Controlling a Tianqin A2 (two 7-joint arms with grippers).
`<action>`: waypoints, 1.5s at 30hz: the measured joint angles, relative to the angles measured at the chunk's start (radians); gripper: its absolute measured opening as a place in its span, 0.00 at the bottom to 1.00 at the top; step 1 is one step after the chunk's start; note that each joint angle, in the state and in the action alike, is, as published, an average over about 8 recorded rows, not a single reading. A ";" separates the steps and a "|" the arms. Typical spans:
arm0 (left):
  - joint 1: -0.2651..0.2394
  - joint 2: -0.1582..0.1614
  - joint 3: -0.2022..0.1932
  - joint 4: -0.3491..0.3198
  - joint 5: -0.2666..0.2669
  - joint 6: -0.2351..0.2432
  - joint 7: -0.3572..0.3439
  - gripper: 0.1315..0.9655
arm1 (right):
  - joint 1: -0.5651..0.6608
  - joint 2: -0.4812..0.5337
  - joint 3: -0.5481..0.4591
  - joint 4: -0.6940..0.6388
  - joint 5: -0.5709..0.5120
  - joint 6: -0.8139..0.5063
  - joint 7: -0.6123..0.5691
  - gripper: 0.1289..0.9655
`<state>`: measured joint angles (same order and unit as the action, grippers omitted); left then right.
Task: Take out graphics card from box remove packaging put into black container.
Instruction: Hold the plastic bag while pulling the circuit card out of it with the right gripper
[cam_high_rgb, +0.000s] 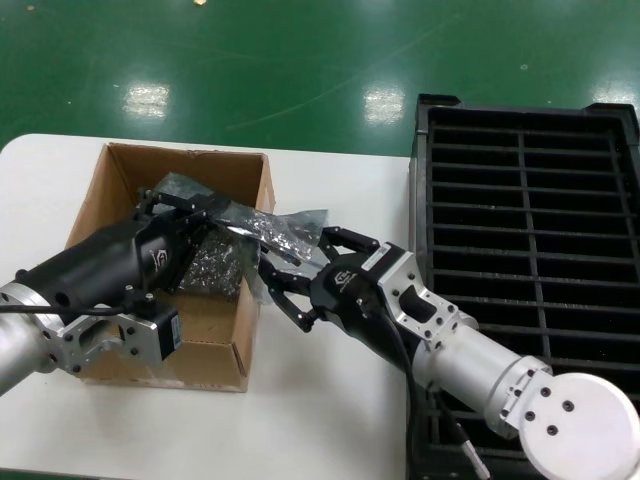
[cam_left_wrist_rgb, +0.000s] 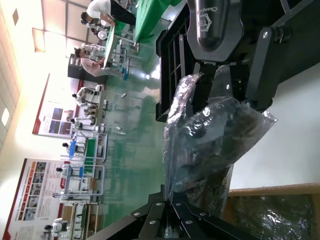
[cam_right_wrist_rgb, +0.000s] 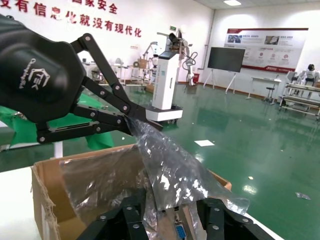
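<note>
Centre-left of the head view: left gripper (cam_high_rgb: 222, 222) clenched on the crinkly packaging (cam_high_rgb: 262, 232), lifted over the box (cam_high_rgb: 95, 195); right gripper (cam_high_rgb: 292, 272) just to the right of it, opening by the bag's other end; graphics card (cam_right_wrist_rgb: 177, 231) half seen inside, blue port showing; black container (cam_high_rgb: 527, 240) at far right on the table (cam_high_rgb: 330, 400).

Brown cardboard box (cam_high_rgb: 105, 215), open, left of centre in head view, more bagged boards inside. Crinkly translucent packaging (cam_high_rgb: 262, 228) stretched over box's right wall, mid-frame, graphics card (cam_right_wrist_rgb: 178, 231) inside, blue port showing in right wrist view. Black container (cam_high_rgb: 530, 260), ribbed slots, right side of frame.
</note>
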<state>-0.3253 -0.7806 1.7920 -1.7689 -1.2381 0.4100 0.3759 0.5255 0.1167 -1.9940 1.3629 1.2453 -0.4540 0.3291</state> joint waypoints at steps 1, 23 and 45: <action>0.000 0.000 0.000 0.000 0.000 0.000 0.000 0.01 | 0.001 -0.005 0.001 -0.004 0.000 0.002 0.000 0.23; 0.000 0.000 0.000 0.000 0.000 0.000 0.000 0.01 | 0.008 -0.044 0.008 -0.018 0.037 0.014 -0.015 0.18; 0.000 0.000 0.000 0.000 0.000 0.000 0.000 0.01 | -0.012 -0.011 0.009 0.032 0.053 -0.004 -0.004 0.07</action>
<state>-0.3253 -0.7806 1.7920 -1.7689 -1.2381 0.4099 0.3759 0.5133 0.1055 -1.9848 1.3952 1.2983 -0.4584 0.3250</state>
